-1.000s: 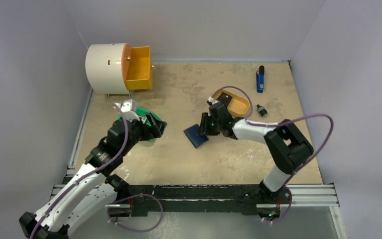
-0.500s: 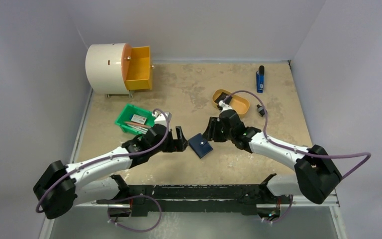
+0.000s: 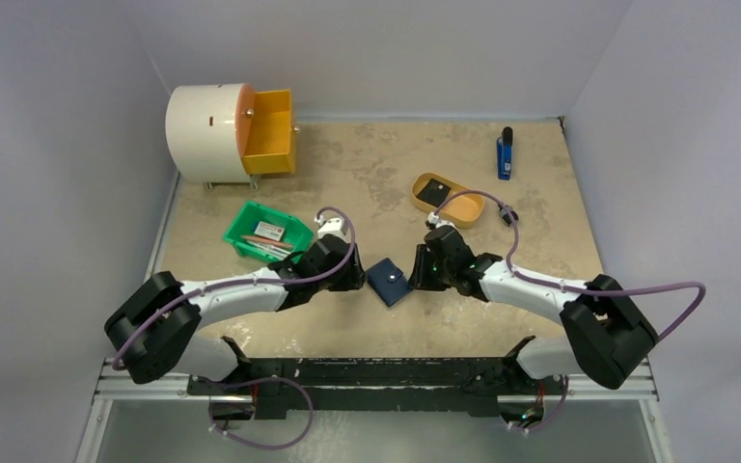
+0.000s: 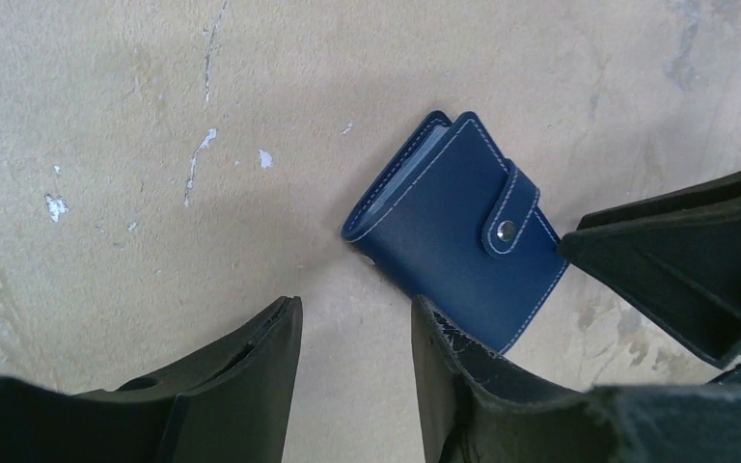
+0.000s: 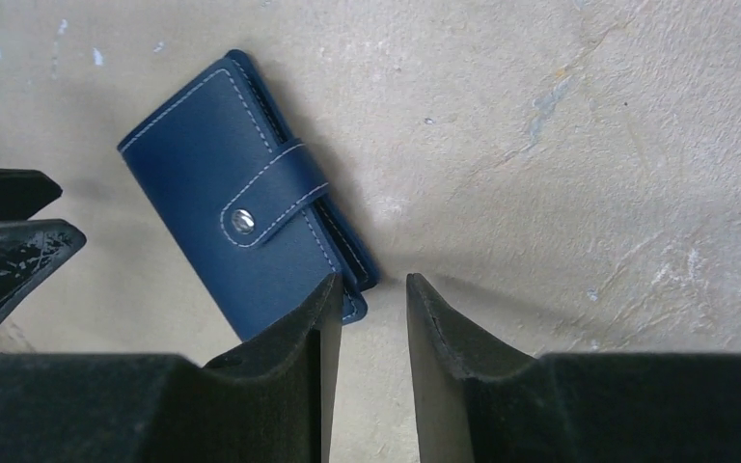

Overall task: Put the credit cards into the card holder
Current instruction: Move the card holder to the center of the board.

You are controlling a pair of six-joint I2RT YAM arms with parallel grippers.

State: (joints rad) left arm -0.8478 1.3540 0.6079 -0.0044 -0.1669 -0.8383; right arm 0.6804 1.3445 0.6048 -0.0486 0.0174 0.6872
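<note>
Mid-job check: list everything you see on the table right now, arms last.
card holder: 1, navy, snapped shut, table centre
bin: 1, green, left of holder
cards: several, count unclear, in bin
tray: 1, mustard, oval, behind holder to the right
flat thing: 1, black, in tray
drum: 1, white, back left corner
drawer: 1, orange, pulled out of drum
stick: 1, blue and black, back right
table: 1, tan, scuffed
left arm: 1, white and black, jaws apart at holder's left, nothing between
right arm: 1, white and black, jaws narrowly apart at holder's right, nothing between
</note>
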